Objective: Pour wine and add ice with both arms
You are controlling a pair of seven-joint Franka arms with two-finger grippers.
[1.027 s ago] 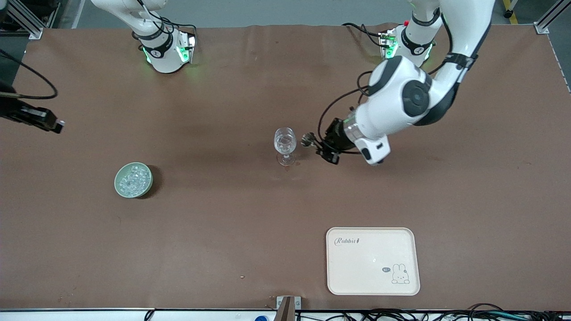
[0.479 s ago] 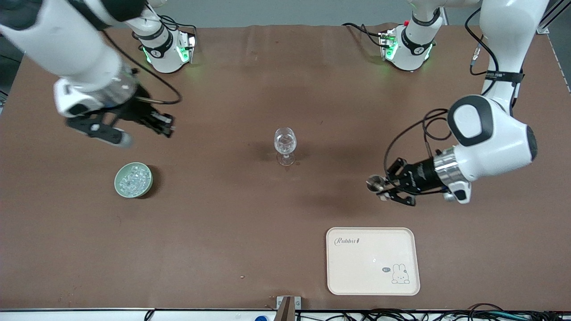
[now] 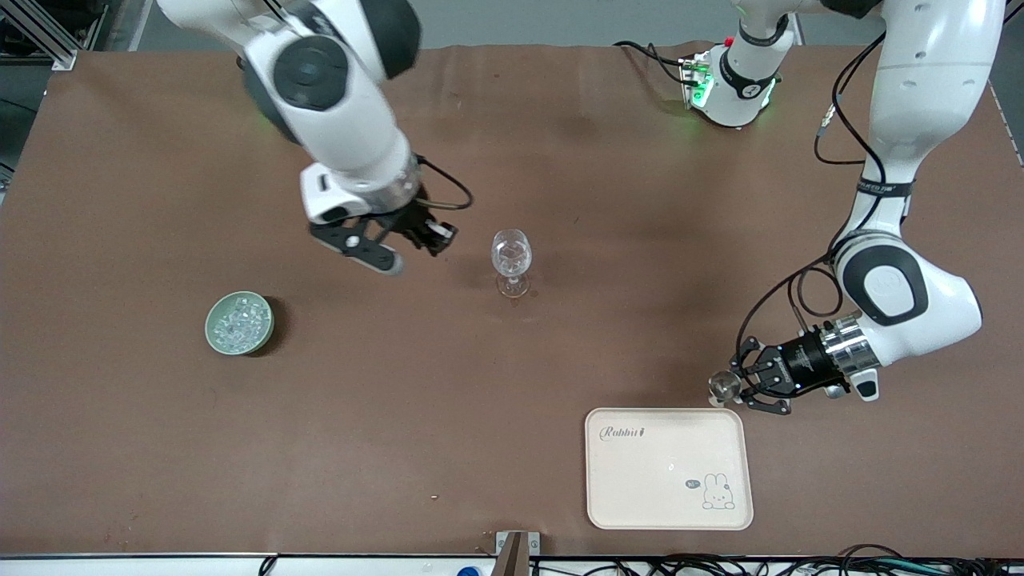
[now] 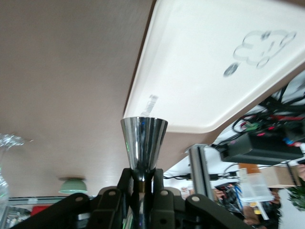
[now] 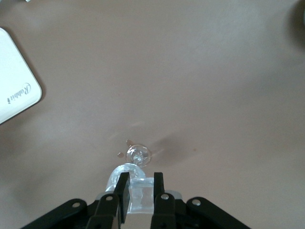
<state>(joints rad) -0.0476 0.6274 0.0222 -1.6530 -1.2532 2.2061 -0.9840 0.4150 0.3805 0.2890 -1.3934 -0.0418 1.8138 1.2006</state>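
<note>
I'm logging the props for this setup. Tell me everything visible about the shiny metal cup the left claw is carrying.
The metal cup is a small polished steel cone, mirror-bright, widest at its rim and tapering to a narrow waist, with a second metal part flaring out beyond it. The left claw, shut on that waist, holds it pointing away from the wrist, just off the tray's corner nearest the left arm. Only the claw touches it. What it contains cannot be seen.

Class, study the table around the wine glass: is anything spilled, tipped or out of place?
A few small droplets lie on the table by the foot of the wine glass, like a slight spill. The glass stands upright; the bowl and tray look orderly.
</note>
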